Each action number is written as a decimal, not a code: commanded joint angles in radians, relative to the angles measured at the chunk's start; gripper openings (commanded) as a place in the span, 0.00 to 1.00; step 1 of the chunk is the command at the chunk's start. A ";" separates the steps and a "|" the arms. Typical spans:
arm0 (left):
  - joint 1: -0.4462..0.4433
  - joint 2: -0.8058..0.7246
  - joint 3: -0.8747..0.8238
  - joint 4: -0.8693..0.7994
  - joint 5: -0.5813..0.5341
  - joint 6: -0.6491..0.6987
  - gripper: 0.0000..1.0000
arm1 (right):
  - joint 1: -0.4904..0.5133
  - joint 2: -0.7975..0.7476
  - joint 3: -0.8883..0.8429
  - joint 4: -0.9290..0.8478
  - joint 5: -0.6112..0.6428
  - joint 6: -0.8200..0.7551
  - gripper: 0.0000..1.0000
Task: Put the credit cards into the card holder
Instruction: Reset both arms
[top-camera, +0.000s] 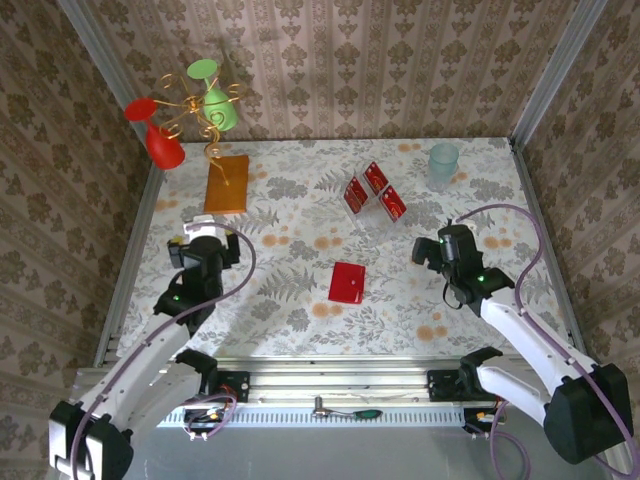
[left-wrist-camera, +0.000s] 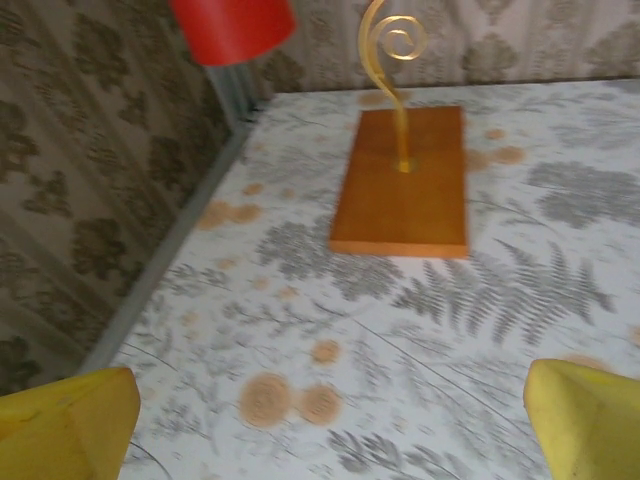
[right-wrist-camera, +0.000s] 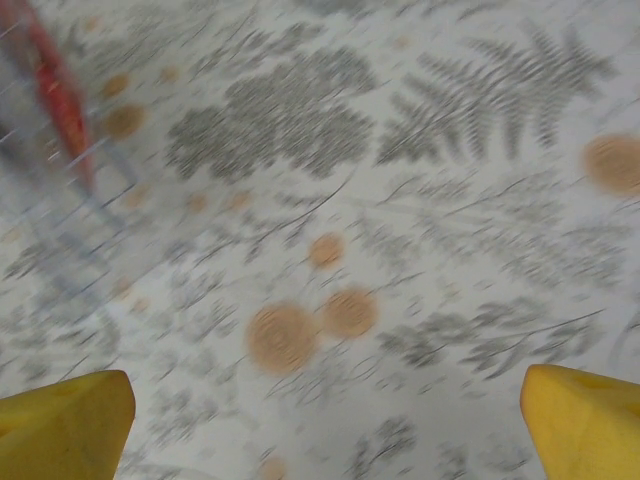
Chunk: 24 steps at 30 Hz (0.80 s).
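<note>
Two pincers stood with their jaws spread wide and nothing between them. The right pincer (top-camera: 432, 248) hung over bare counter (top-camera: 300, 330) to the right of the card holder (top-camera: 347, 283), near it and slightly farther back; its yellow fingertips (right-wrist-camera: 65, 420) framed only floral print. The left pincer (top-camera: 205, 245) hovered well to the left of the card holder, facing the orange-brown slab (top-camera: 226, 183). The card holder lay flat and shut, alone, nearer the arms than the other things. The credit cards (top-camera: 372, 190) stood apart in a clear plastic rack beyond the card holder, toward the back wall and a touch right; how many I could not tell. A pale cup (top-camera: 443, 163) stood farther right again. The step in hand looked like reaching for a first card. The right pincer was the nearer; it would do best to choose an outlying card and come down on an exposed edge, since the tilted cards offer their upper edges to grip, without scattering the neighbours. The holder would likely need opening by the left pincer.
</note>
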<state>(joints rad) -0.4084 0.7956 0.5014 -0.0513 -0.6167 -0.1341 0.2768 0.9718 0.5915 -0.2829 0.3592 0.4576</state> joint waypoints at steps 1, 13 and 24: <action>0.072 0.059 -0.051 0.184 -0.010 0.142 1.00 | -0.038 0.016 -0.007 0.158 0.198 -0.121 1.00; 0.185 0.552 -0.210 0.966 0.223 0.264 1.00 | -0.197 0.260 -0.163 0.669 0.080 -0.277 1.00; 0.321 0.793 -0.192 1.184 0.410 0.233 1.00 | -0.261 0.458 -0.281 1.230 -0.179 -0.372 1.00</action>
<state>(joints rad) -0.1127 1.5272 0.3042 0.9676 -0.2817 0.1184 0.0238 1.3418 0.3588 0.6891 0.2592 0.1307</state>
